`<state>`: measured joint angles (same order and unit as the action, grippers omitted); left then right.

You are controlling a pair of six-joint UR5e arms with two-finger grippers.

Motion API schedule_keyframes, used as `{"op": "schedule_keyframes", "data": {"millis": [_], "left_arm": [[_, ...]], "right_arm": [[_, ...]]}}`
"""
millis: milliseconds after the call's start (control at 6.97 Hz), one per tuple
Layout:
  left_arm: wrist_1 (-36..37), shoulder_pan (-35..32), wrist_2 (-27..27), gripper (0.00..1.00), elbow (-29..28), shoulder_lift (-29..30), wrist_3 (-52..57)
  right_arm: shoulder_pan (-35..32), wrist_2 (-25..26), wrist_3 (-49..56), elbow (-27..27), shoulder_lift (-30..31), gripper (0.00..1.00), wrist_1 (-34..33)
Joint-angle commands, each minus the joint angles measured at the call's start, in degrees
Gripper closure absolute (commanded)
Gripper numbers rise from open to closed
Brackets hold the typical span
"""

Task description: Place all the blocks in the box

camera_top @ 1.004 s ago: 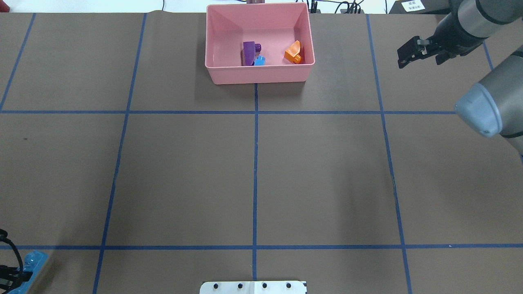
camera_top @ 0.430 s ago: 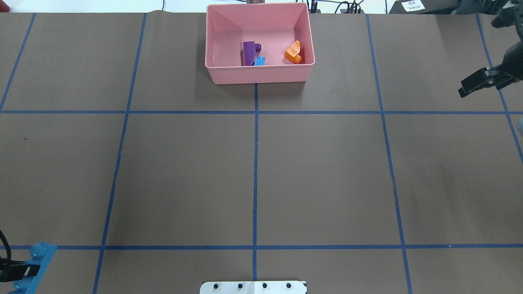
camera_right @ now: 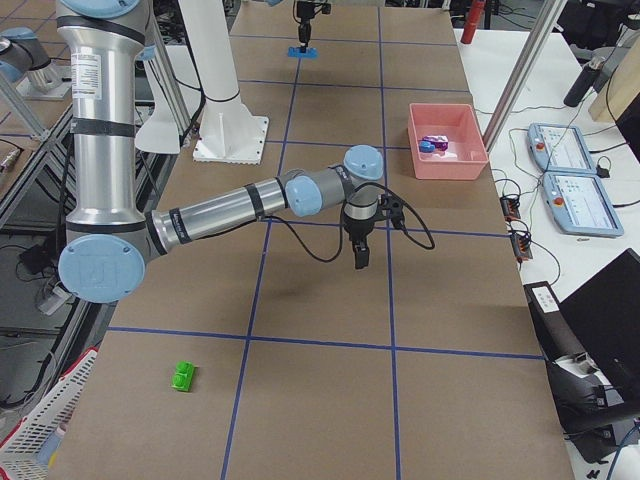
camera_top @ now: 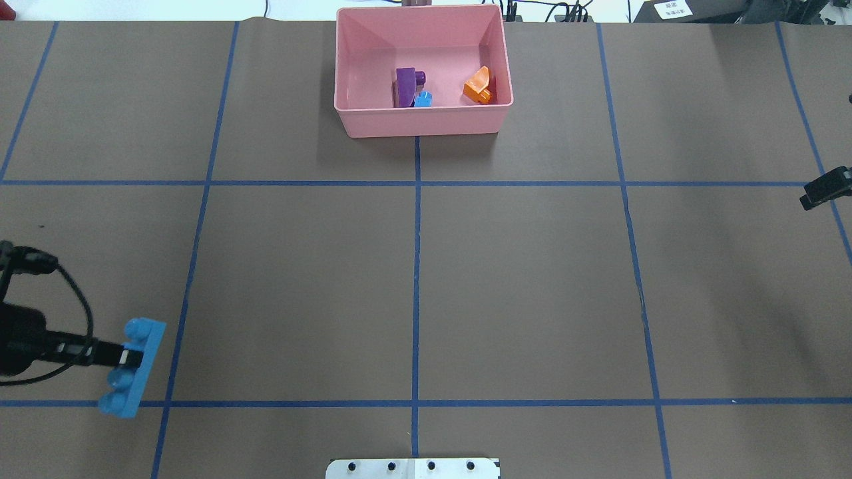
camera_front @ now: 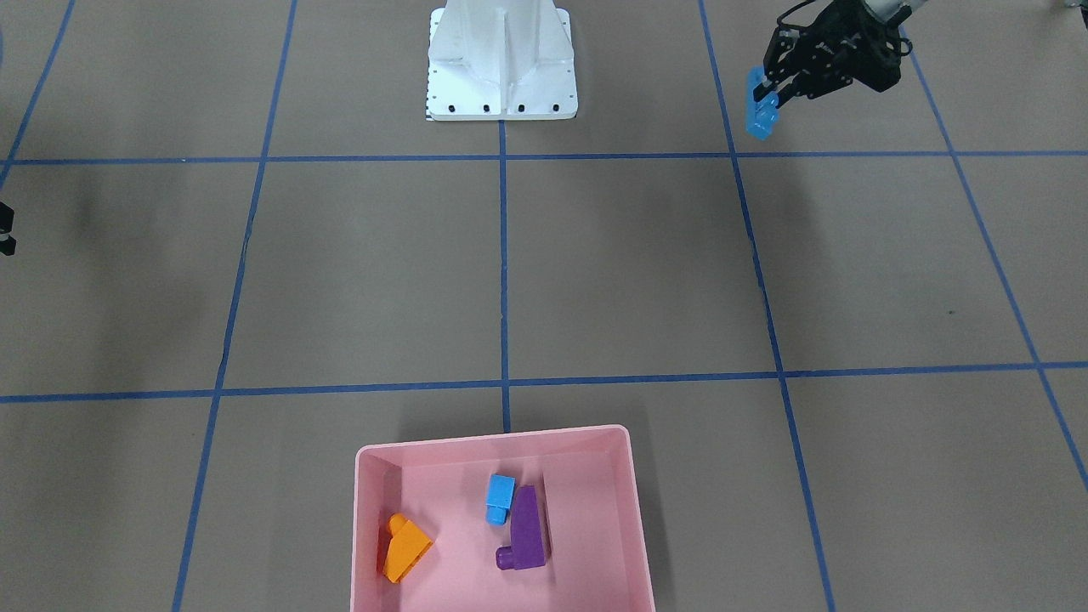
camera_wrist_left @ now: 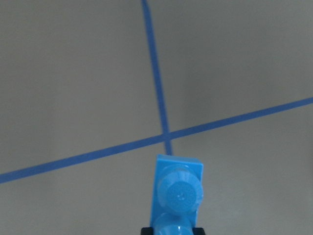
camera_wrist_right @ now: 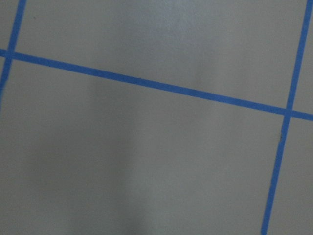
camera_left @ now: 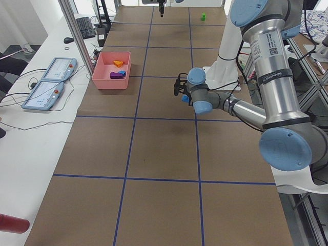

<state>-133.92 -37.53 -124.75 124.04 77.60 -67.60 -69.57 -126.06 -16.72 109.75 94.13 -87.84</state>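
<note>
My left gripper is shut on the long blue block and holds it above the table at the near left; the left wrist view shows the block over a tape crossing. The pink box stands at the far middle. In it lie the purple block, the small blue block and the orange block. The green block lies on the table at the robot's right end. Only a tip of my right gripper shows at the right edge, but it is open and empty.
The white base plate sits at the near middle edge. Blue tape lines grid the brown table. Two handheld control units lie on the white side table beyond the box, beside cables.
My left gripper has carried the long blue block forward and rightward from the near left corner. The right arm has swung out to the right edge, toward the robot.
</note>
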Motion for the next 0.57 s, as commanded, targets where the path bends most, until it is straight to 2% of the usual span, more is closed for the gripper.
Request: {"op": "schedule_keyframes", "data": {"millis": [0,143,430], "left_arm": [[15.83,-8.15,-3.3,1.0,-5.97,21.98,0.28],[18.93,-9.39,-3.31,1.0,-8.87,27.46,0.28],[19.23,-10.81,-3.04,1.0,-17.21,36.17,-0.16]], "right_arm": [[-0.04,0.11,2.73,-3.9,9.97,0.0,12.51],[-0.04,0.2,3.18,-5.32,14.81,0.01,20.0],[-0.21,-0.15,7.05,-6.29,24.65,0.0,27.95]]}}
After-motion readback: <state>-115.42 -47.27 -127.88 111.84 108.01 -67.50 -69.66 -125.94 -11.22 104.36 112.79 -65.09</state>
